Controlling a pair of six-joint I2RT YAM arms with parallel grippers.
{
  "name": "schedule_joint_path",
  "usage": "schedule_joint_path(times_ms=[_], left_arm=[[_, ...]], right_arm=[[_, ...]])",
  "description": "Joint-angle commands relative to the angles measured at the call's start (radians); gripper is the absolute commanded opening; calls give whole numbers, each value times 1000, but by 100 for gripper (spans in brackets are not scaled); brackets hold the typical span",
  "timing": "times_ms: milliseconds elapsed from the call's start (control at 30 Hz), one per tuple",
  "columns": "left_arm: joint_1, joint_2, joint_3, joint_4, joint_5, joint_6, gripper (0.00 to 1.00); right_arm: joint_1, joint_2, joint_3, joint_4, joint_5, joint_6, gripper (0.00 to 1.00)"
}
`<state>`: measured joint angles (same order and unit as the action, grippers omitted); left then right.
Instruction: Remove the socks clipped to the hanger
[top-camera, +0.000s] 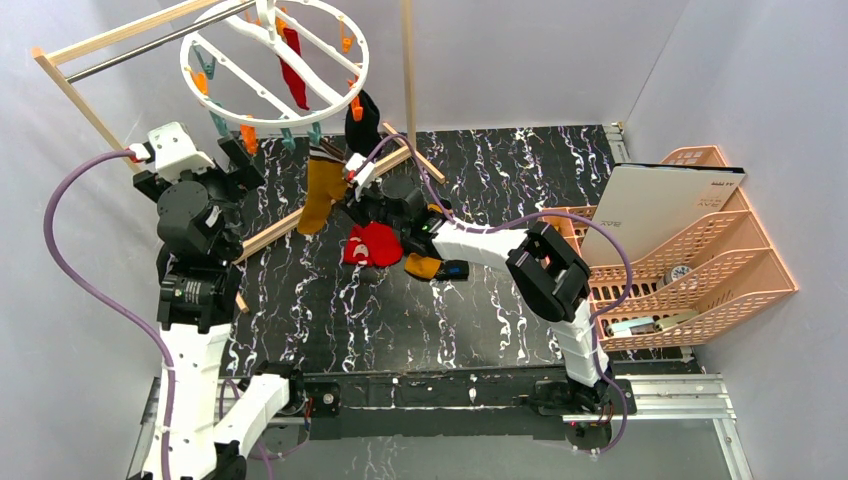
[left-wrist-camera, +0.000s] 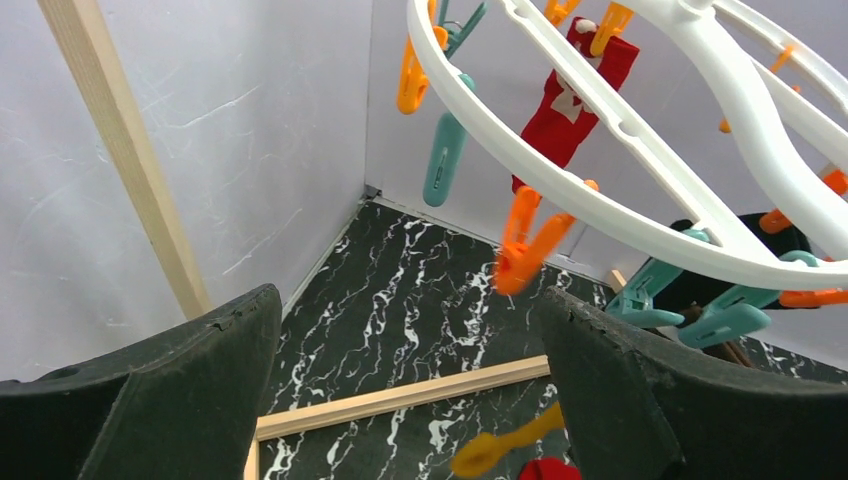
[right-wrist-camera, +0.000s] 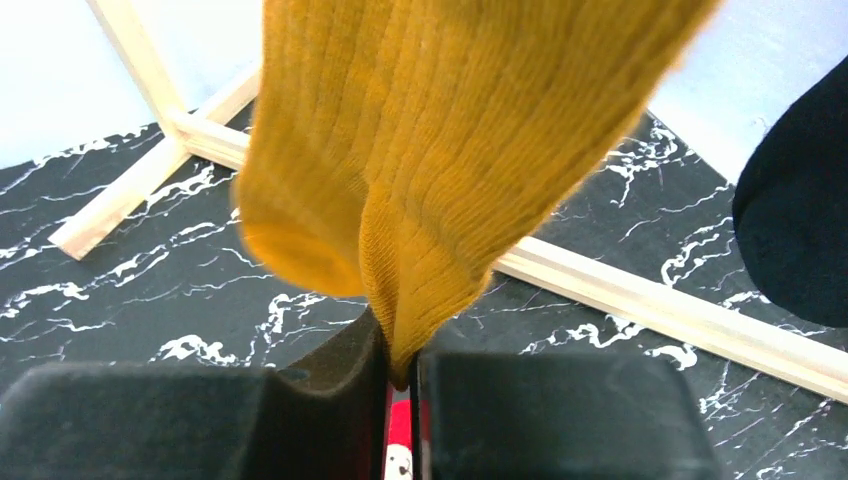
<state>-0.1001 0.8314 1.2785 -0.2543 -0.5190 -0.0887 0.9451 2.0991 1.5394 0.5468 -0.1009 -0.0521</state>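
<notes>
Two socks lie loose near the centre of the black white-veined table (top-camera: 450, 320): a loose red fabric sock (top-camera: 372, 245) and a loose mustard-orange fabric sock (top-camera: 422, 266), the latter partly under the right arm. Agree? (K.)

Agreed. A peach plastic lattice basket (top-camera: 700, 270) sits at the right edge with a white board (top-camera: 655, 205) leaning in it. (R.)

State of the right gripper (right-wrist-camera: 400, 375)? (K.)

It is just past the centre. The fingers (right-wrist-camera: 320, 410) are clenched on the lower end of the hanging mustard-orange ribbed sock (right-wrist-camera: 420, 150), with fabric pinched between them. The sock runs up toward the hanger's near rim. I cannot tell whether a clip holds its top. (R.)

And the left gripper (left-wrist-camera: 410, 340)? (K.)

It is raised over the far-left part of the table. Its fingers (left-wrist-camera: 180, 390) are spread wide with nothing between them, just under the near-left rim of the large round white plastic hanger (top-camera: 186, 62). (R.)

What is on the hanger? (K.)

It hangs above the far-left corner, at the metal rod of the wooden-framed rack (top-camera: 75, 97). A clipped red fabric sock (left-wrist-camera: 565, 110) hangs inside the ring and a black fabric sock (top-camera: 362, 120) hangs at the right near rim. Orange plastic clips (left-wrist-camera: 520, 245) and teal plastic clips (left-wrist-camera: 445, 165) dangle around the rim. (R.)
</notes>
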Motion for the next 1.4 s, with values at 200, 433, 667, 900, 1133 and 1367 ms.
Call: schedule_joint_path(times_ms=[200, 433, 667, 900, 1133, 1367], left_arm=[[5, -56, -20, -44, 205, -113, 98], [5, -69, -52, -49, 214, -123, 98], [5, -71, -61, -48, 259, -151, 98], [5, -76, -104, -25, 381, -211, 98], [5, -54, -198, 49, 470, -265, 82], [5, -8, -198, 110, 501, -292, 74]], right_arm=[[-2, -34, 1, 34, -10, 43, 1], [26, -100, -88, 57, 12, 68, 1], [102, -107, -103, 61, 79, 71, 1], [155, -79, -18, -2, 202, 57, 1], [208, -66, 50, -51, 304, -5, 1], [244, -42, 91, -72, 387, -29, 1]])
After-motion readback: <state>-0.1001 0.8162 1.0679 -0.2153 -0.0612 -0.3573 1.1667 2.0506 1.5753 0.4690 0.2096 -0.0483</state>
